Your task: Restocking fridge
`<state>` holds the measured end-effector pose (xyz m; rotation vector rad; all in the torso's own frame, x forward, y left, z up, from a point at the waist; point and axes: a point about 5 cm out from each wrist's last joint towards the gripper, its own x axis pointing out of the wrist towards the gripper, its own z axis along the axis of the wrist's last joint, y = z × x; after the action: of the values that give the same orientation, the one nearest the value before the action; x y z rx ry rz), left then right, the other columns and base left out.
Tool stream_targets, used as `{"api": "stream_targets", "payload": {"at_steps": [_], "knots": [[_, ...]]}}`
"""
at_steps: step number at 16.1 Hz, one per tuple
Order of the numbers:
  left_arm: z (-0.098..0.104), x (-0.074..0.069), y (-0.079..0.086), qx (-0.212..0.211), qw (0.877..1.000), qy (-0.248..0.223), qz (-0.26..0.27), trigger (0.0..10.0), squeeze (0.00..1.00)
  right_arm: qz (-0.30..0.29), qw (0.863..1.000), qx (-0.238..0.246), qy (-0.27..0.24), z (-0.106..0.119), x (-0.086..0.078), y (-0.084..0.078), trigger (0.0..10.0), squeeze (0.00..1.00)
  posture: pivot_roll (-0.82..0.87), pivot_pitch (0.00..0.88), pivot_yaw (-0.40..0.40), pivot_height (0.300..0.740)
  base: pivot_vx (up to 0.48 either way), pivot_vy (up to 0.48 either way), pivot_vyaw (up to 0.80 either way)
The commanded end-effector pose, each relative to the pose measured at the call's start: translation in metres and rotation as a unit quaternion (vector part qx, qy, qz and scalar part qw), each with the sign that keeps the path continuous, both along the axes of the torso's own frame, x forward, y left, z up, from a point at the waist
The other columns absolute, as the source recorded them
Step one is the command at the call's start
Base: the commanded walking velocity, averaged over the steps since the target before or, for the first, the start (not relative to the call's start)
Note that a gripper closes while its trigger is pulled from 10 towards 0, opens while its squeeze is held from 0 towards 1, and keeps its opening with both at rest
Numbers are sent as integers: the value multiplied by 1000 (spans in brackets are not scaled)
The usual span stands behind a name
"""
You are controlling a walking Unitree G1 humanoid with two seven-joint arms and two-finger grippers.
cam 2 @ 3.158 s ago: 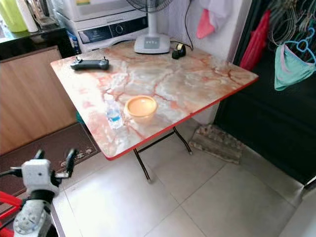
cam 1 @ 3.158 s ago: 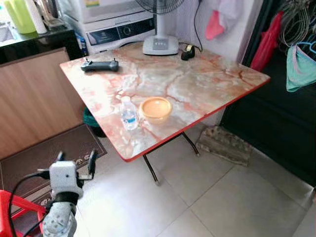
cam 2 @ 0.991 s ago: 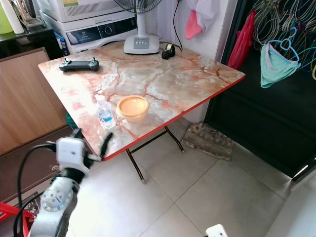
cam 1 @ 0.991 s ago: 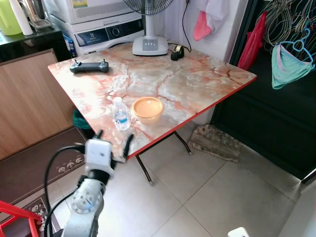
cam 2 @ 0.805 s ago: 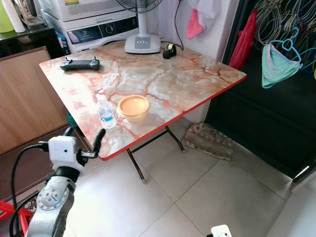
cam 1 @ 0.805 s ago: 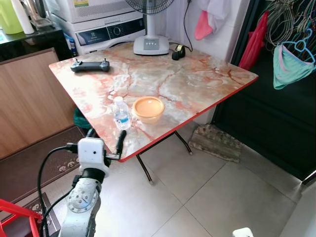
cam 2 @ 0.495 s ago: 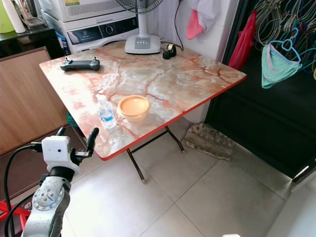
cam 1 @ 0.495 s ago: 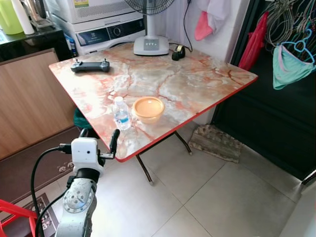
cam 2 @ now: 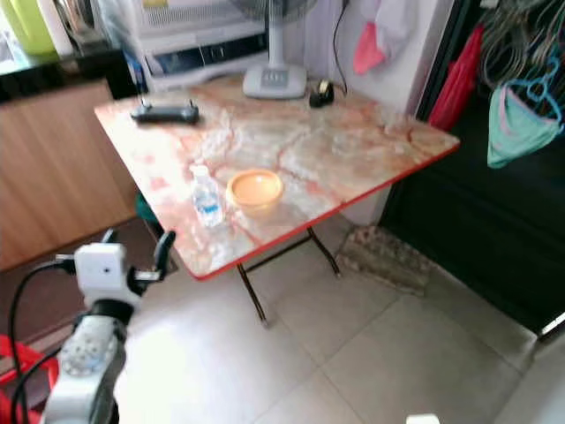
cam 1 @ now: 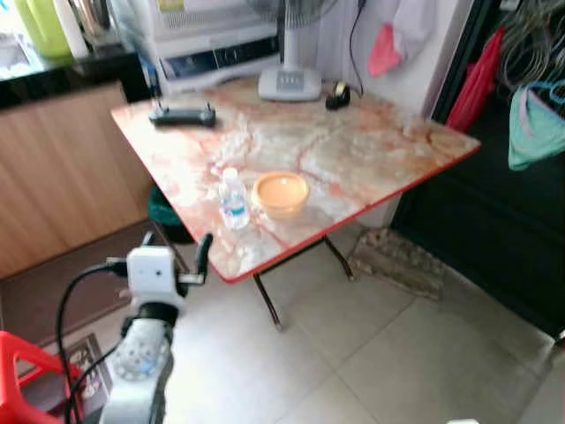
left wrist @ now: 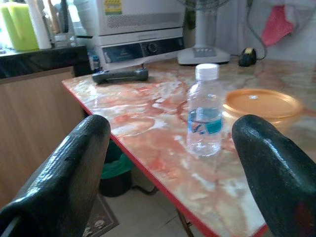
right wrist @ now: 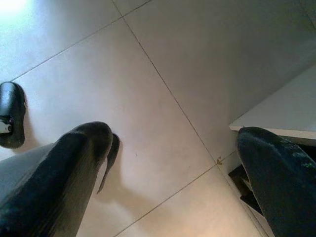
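A small clear water bottle [cam 1: 233, 199] with a white cap and blue label stands near the front left edge of the marble-pattern table [cam 1: 353, 150]. An orange bowl [cam 1: 281, 192] sits just right of it. My left gripper [cam 1: 175, 247] is raised in front of the table's near edge, short of the bottle, open and holding nothing. In the left wrist view the bottle [left wrist: 205, 111] stands between the two spread fingers [left wrist: 74, 168], with the bowl [left wrist: 261, 103] behind it. My right gripper [right wrist: 173, 136] hangs open over the pale floor tiles.
A black remote controller [cam 1: 183, 116], a fan base [cam 1: 289, 82] and a tape dispenser [cam 1: 335, 94] lie at the table's far side. A wooden cabinet [cam 1: 62, 177] stands left, a green bin [cam 1: 163, 212] under the table, a red stool [cam 1: 18, 371] at lower left, and a worn mat [cam 1: 397, 261] on the right.
The whole picture has shifted and blurred, so the camera has moved. Over the last second my left gripper drifted a little left of the table corner, still open.
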<state>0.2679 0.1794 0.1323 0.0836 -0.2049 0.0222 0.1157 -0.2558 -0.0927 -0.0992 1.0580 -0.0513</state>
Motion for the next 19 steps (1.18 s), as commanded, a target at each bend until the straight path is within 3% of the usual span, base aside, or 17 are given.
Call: {"api": "stream_targets", "payload": {"at_steps": [1,5,11,19], "knots": [[1,2,2,6,1000,3,7,10000,0,1,1000,0,21,-4,-9,3,10000,0,69,0,-32,740,0,0,0],[4,2,3,8,1000,-4,9,10000,0,-5,1000,7,28,-9,-15,13,10000,0,78,0,-36,740,122,0,0],[4,3,1,9,1000,-3,8,10000,0,16,999,16,31,-15,-14,41,10000,0,75,0,-39,740,246,0,0],[7,3,1,8,1000,-8,10,10000,0,12,999,27,15,-13,-1,49,10000,0,83,0,-42,740,248,0,109]]}}
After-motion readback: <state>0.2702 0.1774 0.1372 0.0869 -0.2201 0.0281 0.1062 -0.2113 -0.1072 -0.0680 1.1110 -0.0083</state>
